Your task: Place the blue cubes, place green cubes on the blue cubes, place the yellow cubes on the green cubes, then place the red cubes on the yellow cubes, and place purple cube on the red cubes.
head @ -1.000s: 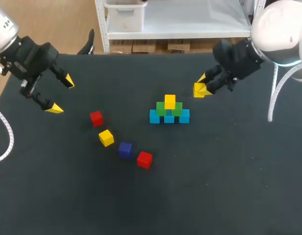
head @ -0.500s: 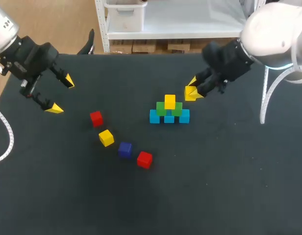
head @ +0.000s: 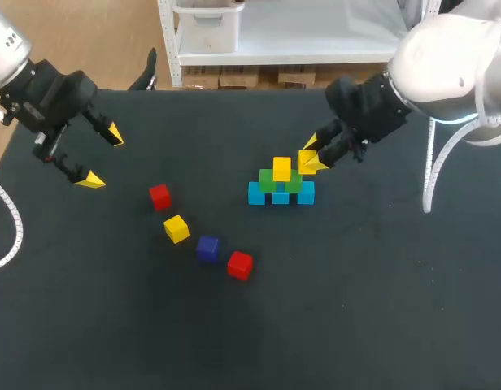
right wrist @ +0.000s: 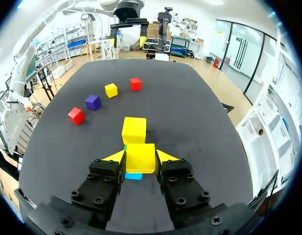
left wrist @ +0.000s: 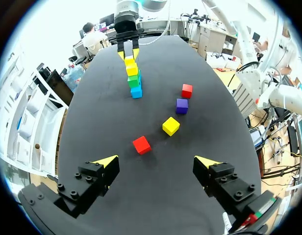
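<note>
The right gripper (head: 310, 156) is clenched on a yellow cube (right wrist: 140, 157) and holds it close over the right side of the pyramid (head: 280, 188) — just beside the placed yellow cube (head: 281, 169). The left gripper (left wrist: 157, 161) hangs with fingers spread wide, grasping nothing, well apart from the loose cubes (head: 176, 228).

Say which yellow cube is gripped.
The yellow cube in the right gripper; the stacked yellow cube tops the green cubes, the loose yellow cube lies on the table.
</note>
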`<state>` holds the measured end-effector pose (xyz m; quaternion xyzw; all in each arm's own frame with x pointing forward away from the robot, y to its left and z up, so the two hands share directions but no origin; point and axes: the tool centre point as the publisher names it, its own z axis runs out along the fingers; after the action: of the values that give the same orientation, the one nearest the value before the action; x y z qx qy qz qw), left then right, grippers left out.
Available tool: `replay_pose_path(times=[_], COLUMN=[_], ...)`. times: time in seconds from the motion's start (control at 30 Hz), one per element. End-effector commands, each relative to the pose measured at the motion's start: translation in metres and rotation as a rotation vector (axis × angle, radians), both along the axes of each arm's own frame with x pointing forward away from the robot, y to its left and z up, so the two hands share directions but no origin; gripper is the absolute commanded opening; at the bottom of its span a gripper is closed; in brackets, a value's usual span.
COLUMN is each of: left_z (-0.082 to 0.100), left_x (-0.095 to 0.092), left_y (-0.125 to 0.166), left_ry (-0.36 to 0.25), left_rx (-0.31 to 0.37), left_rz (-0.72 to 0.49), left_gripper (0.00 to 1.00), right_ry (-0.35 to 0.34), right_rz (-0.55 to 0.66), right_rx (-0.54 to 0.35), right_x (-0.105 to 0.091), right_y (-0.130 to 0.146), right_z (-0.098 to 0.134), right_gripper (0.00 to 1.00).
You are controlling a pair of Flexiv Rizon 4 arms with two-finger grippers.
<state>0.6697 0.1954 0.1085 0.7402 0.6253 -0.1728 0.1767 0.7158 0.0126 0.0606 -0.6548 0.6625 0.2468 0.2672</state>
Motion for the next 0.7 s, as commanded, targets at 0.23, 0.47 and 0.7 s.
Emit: replay_pose_path(times=[0.23,0.47,0.7], left_z=[-0.0003,-0.0003,-0.0003], left_x=[-0.0006,-0.0006,-0.0006], left_y=[0.0006,0.0006,0.0006], left_ry=[-0.003,-0.003,-0.003], left_rx=[-0.001,-0.001,-0.001], left_rz=[-0.001,-0.001,-0.001], left_gripper=[1.0,1.0,1.0], right_ry=[-0.005,0.005,0.007], right_rz=[-0.013,-0.007,-0.001], right_rx=[-0.004,-0.003,-0.001], right_x=[-0.0066,-0.0095,-0.0095], right_y=[0.0039,0.0069,0.0093], right_z=[0.0009,-0.0007,-0.0008], right_gripper=[0.0,0.0,0.0])
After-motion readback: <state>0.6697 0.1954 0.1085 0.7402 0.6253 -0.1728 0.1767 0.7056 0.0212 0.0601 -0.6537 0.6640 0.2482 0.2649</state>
